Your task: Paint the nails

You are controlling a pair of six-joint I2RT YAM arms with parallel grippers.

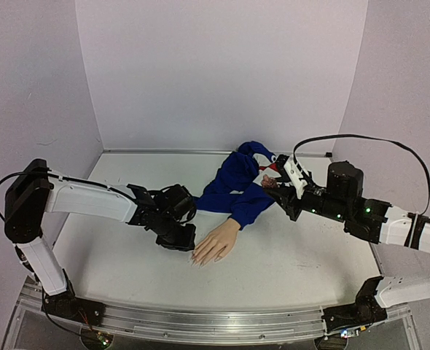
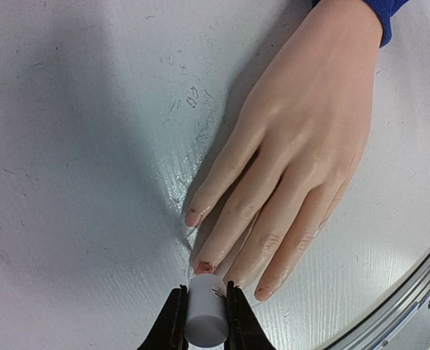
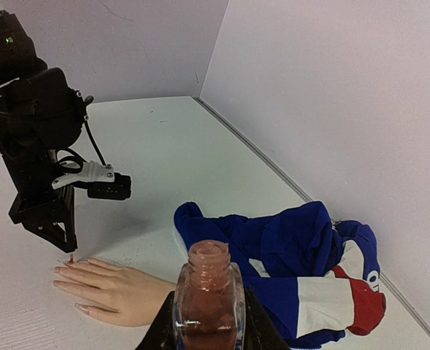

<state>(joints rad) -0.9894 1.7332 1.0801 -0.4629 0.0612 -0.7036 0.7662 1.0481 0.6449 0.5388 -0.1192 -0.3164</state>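
A beige mannequin hand point(image 1: 217, 241) with a blue sleeve lies palm down on the table; it also shows in the left wrist view point(image 2: 295, 153) and the right wrist view point(image 3: 116, 290). Its nails point(image 2: 194, 216) show reddish polish smears. My left gripper point(image 2: 204, 317) is shut on the white cap point(image 2: 205, 312), its brush end down at a fingertip nail point(image 2: 205, 267). My right gripper point(image 3: 208, 332) is shut on the open pinkish polish bottle point(image 3: 208, 302), held above the blue sleeve point(image 1: 253, 202).
A blue, white and red jacket point(image 3: 310, 270) lies bunched at the back right of the table point(image 1: 288, 255). White walls close in the back and sides. A metal rail point(image 1: 200, 321) runs along the near edge.
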